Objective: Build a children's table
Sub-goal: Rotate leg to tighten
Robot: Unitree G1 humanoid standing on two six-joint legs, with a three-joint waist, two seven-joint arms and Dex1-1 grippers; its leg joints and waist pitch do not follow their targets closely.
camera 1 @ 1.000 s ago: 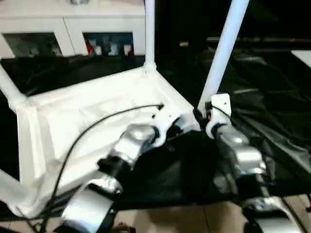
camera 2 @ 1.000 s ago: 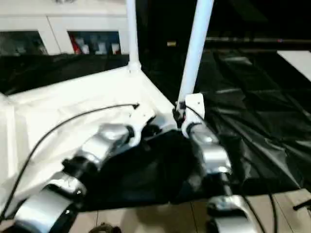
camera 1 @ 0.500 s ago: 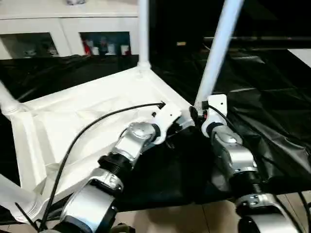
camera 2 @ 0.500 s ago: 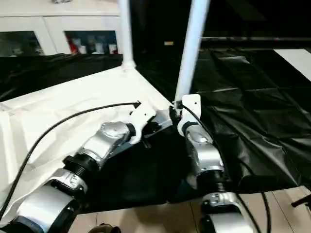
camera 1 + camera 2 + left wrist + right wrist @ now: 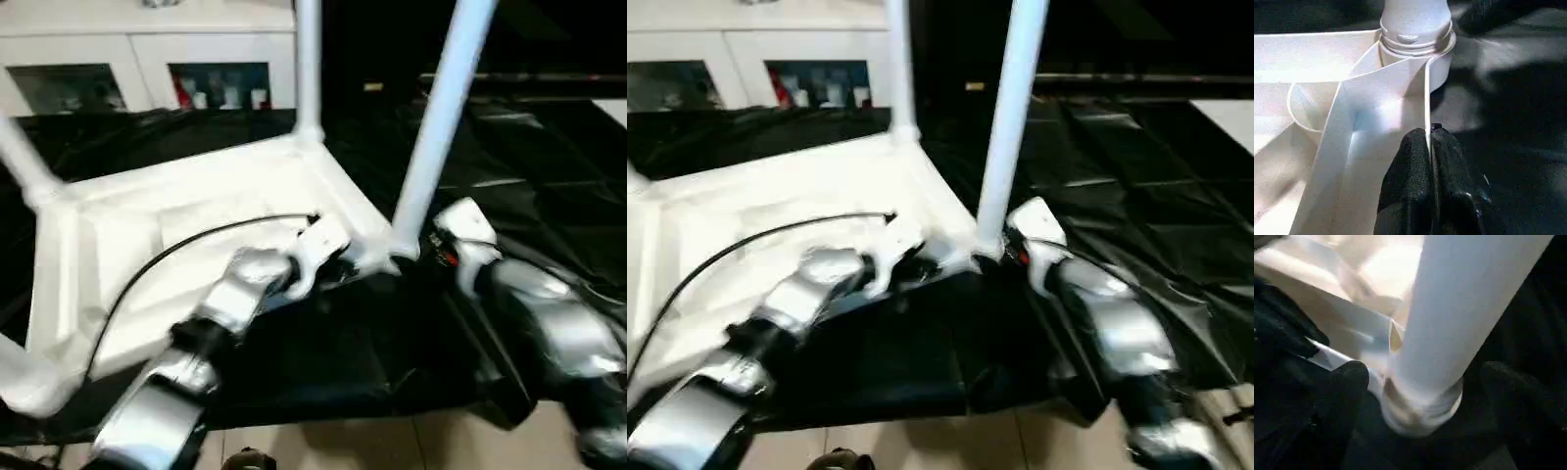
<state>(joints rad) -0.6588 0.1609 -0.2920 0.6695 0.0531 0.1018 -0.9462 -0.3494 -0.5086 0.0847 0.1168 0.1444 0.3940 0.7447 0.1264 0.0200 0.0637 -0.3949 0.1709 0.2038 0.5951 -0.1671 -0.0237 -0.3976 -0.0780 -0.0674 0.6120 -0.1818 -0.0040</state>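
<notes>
The children's table point(image 5: 196, 225) lies upside down on a black sheet, ribbed underside up. White legs stand in its corner sockets: a far one point(image 5: 308, 69) and a near-right one point(image 5: 436, 127). Two more show at the left, one point(image 5: 24, 162) further back and one point(image 5: 24, 377) nearer. My left gripper point(image 5: 1429, 142) is shut on the thin rim wall point(image 5: 1426, 93) just beside the near-right socket point(image 5: 1418, 49). My right gripper point(image 5: 1425, 382) is open. Its black fingers point(image 5: 1347, 382) stand on either side of that leg's base point(image 5: 1449, 333), with gaps to it.
A white cabinet point(image 5: 147, 59) with glass-fronted shelves stands behind the work. The crinkled black sheet point(image 5: 549, 176) stretches to the right. A black cable point(image 5: 167, 257) arcs over the table top to my left wrist. Tan floor point(image 5: 323, 446) shows at the near edge.
My right gripper's fingers have spread away from the near-right leg's base, and the right forearm has swung out to the right. The left gripper keeps its hold on the rim. The camera shifted.
</notes>
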